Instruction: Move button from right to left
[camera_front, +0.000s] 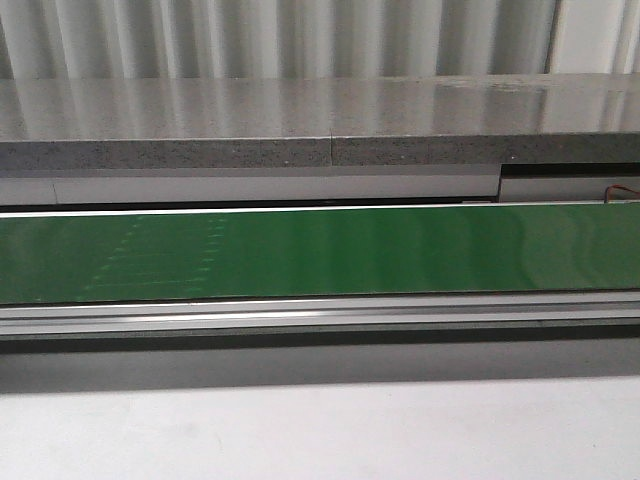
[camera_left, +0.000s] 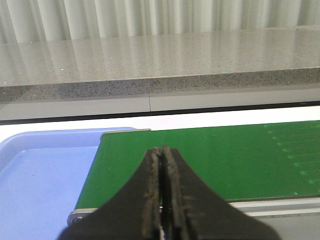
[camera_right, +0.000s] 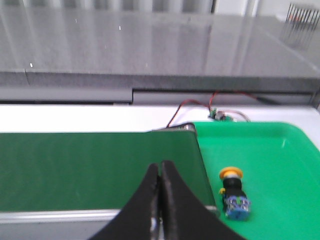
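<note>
The button (camera_right: 234, 194) lies on its side in a bright green tray (camera_right: 285, 165), orange-yellow cap toward the far side, blue base toward me. It shows only in the right wrist view. My right gripper (camera_right: 159, 166) is shut and empty above the right end of the green conveyor belt (camera_right: 95, 167), beside the button and apart from it. My left gripper (camera_left: 161, 150) is shut and empty above the belt's left end (camera_left: 210, 160). Neither gripper shows in the front view.
A pale blue tray (camera_left: 40, 170) sits past the belt's left end. The belt (camera_front: 320, 252) runs across the front view with a metal rail (camera_front: 320, 318) along its near side. A grey stone ledge (camera_front: 320, 125) stands behind. Red wires and a small board (camera_right: 220, 114) lie behind the green tray.
</note>
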